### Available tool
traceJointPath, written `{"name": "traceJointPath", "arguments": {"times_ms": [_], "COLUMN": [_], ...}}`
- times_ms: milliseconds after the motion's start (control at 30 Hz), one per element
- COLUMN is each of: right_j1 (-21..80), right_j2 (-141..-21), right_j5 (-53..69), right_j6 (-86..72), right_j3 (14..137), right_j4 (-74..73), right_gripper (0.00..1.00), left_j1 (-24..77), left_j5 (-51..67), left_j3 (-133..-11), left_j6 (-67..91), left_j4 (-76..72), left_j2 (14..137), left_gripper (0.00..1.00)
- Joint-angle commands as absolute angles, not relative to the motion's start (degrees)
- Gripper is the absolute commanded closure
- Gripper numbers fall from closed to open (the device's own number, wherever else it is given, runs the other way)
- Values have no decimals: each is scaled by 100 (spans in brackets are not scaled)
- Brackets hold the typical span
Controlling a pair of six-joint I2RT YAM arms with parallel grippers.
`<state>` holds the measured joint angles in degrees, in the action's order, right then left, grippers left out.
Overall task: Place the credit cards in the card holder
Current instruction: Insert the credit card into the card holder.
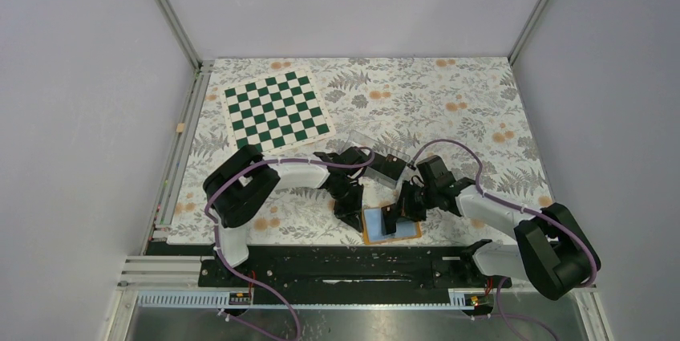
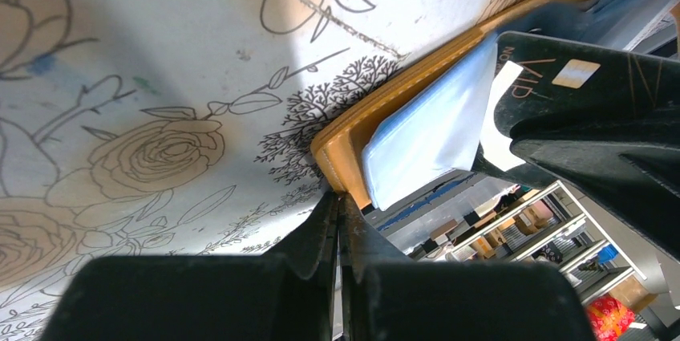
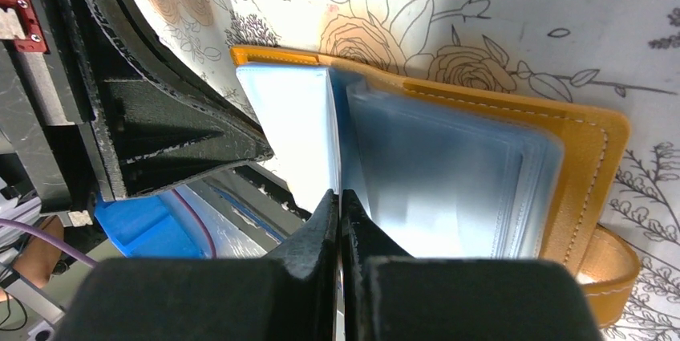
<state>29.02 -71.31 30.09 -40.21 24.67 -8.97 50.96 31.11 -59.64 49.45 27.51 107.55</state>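
Left tool by card holder, axis L-R.

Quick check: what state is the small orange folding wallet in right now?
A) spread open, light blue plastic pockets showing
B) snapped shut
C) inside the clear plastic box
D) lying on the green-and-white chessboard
A: the orange wallet lies spread open, its light blue pockets are exposed, and its snap strap hangs free.

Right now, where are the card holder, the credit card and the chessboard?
card holder (image 3: pixel 593 148), right wrist view, orange cover edge.
credit card (image 2: pixel 625 76), left wrist view, printed face beside chip.
chessboard (image 1: pixel 277 111), top external view, middle.
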Motion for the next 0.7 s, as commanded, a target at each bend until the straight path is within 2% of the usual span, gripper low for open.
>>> {"name": "traceJointPath", "arguments": {"times_ms": [0, 467, 667], "right_j1": [2919, 2916, 2918], "right_j2": [-7191, -7888, -8032], "right_j5": [2998, 3626, 3633], "right_j6": [-3762, -3556, -3276], "right_j3": [2622, 2806, 3038], "right_j4": [-1682, -1518, -1999], "right_gripper": [100, 100, 100], "left_j1": [5131, 5133, 5133], "left_j5": [2383, 2376, 2369], "left_j3": [-6065, -6183, -6301], "left_j6": [4759, 4693, 4640], "left_j4": [2667, 2716, 2786], "left_j2": [11044, 11099, 11181], "left_gripper": [100, 100, 100]}}
